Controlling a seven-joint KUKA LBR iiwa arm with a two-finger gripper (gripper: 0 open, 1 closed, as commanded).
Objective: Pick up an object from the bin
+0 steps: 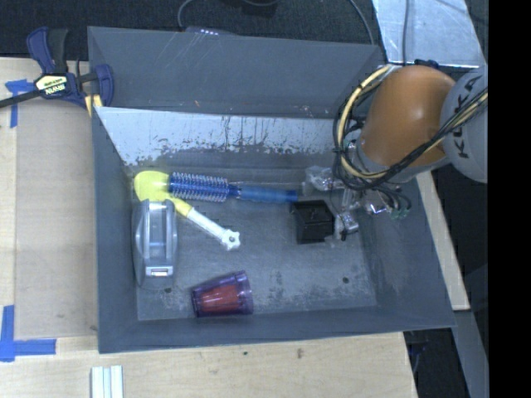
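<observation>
My gripper (342, 220) hangs low at the right side of the bin, under the arm's orange cover. Its metal fingers stand right beside a small black box (311, 221) on the bin floor, at the box's right edge. A blue bottle brush (228, 191) with a blue handle lies just left of the gripper, its handle end reaching toward the black box.
Farther left lie a yellow-headed brush with a white handle (178, 207), a clear tape dispenser (158, 238) and a purple-red cup on its side (221, 294) near the front wall. The arm with its cables fills the bin's right rear corner.
</observation>
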